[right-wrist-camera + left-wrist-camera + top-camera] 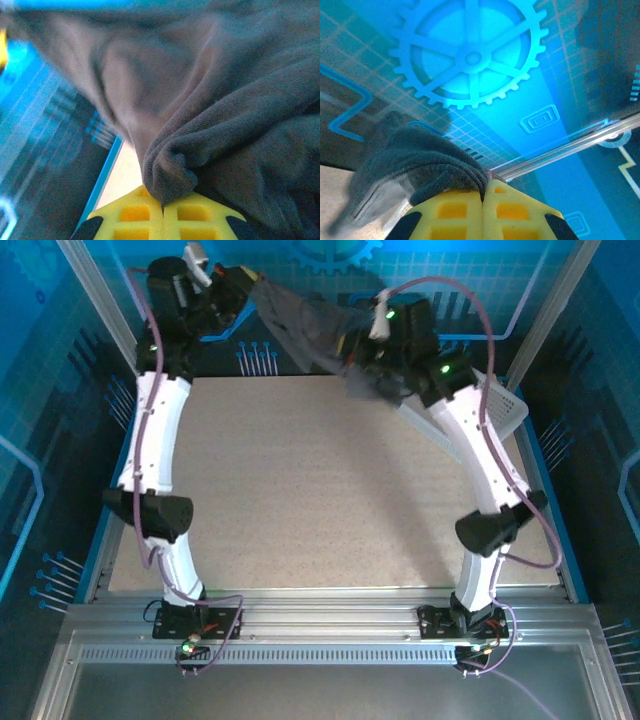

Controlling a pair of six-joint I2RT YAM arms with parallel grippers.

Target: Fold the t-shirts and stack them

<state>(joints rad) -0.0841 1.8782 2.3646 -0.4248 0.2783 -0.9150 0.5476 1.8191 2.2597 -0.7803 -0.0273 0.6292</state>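
Left tool [483,196] pinching t-shirt [300,325] edge, jaws pressed together. Right tool [162,209] clamping bunched fold, jaws closed. T-shirt hanging stretched between both tools, above far edge of surface [300,490]. White basket [508,405] sitting far right.

Both arms stretched far forward, wrists turned toward each other. The left gripper [483,196] and the right gripper [162,209] each had jaws pressed together, pinching the t-shirt [225,100].

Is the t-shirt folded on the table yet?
No: the t-shirt hangs bunched between left tool and right tool, both shut on it.
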